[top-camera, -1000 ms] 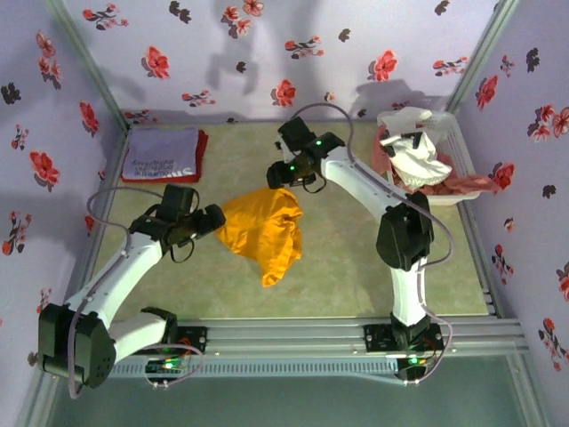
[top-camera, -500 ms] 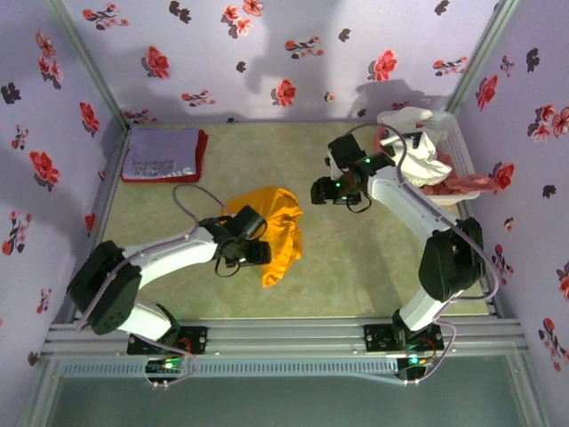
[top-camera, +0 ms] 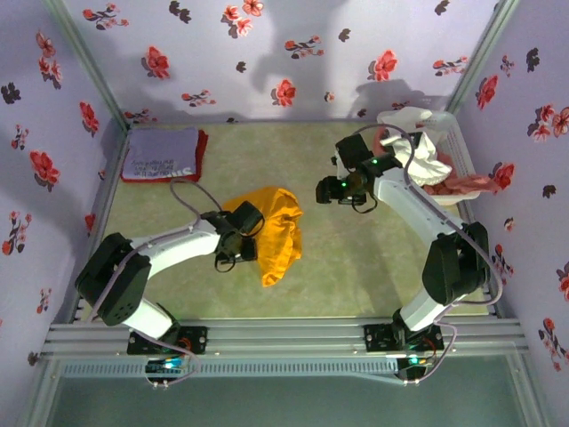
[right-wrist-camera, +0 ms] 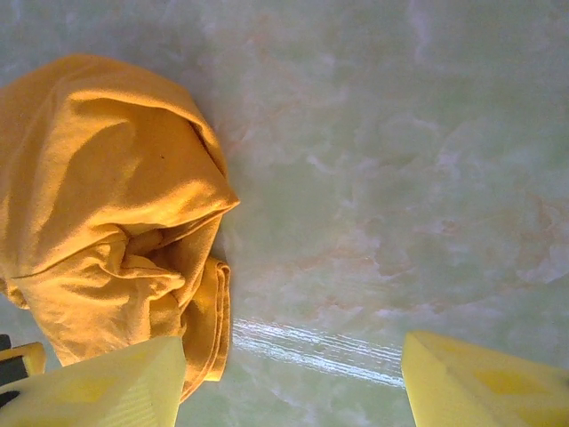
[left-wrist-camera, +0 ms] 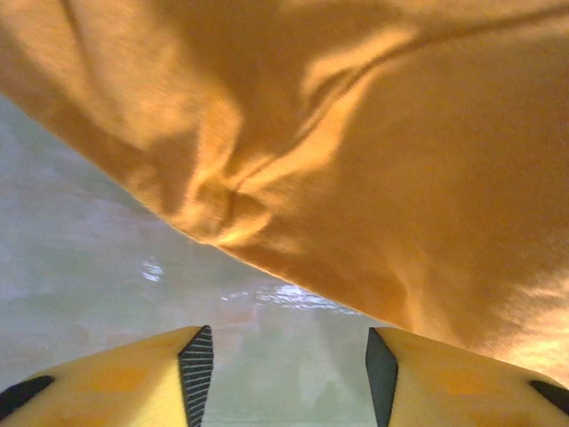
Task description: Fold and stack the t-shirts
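Crumpled mustard-orange t-shirt (top-camera: pixel 277 233) mid table (top-camera: pixel 373 267). L gripper (left-wrist-camera: pixel 289 374) at its left edge, fingers apart, nothing btwn. R gripper (right-wrist-camera: pixel 293 378) to shirt's right, fingers spread wide, empty. Lavender t-shirt (top-camera: pixel 160 151) folded, back-left.

The light is bright and comes from above. Soft gray shadows fall on the back wall (top-camera: pixel 267 53). A white shiny streak glares on the table (right-wrist-camera: pixel 311 347). Up close, the orange shirt (left-wrist-camera: pixel 356 133) looks a bit blurry.
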Tool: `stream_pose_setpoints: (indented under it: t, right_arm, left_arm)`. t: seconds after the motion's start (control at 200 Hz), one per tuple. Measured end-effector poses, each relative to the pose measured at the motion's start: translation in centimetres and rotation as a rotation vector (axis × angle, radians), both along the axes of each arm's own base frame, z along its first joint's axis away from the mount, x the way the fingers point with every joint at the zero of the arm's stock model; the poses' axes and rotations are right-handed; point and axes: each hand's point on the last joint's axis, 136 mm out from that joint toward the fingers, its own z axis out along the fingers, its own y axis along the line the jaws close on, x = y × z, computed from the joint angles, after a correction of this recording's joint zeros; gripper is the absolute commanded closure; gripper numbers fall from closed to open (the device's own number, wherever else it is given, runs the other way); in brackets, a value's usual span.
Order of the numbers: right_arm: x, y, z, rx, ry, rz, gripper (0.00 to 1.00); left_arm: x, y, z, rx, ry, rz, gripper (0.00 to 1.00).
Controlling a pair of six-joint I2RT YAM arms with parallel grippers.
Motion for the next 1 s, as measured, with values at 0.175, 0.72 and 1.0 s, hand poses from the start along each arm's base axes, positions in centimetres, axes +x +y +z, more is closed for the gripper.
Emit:
stream_pose_setpoints:
  t: [0.175, 0.72, 1.0]
  right_arm:
    - [-0.1, 0.1, 0.0, 0.004, 0.002, 0.003, 0.33]
    - [-0.8, -0.3, 0.1, -0.001, 0.005, 0.008, 0.33]
    - [-3.3, 1.1, -2.2, 0.027, 0.067, 0.017, 0.35]
  left_arm:
    - [1.1, 0.5, -0.3, 0.024, 0.009, 0.003, 0.56]
    - [3.4, 0.9, -2.1, 0.133, 0.05, -0.038, 1.0]
    - [5.9, 9.8, 7.6, 0.019, -0.175, 0.231, 1.0]
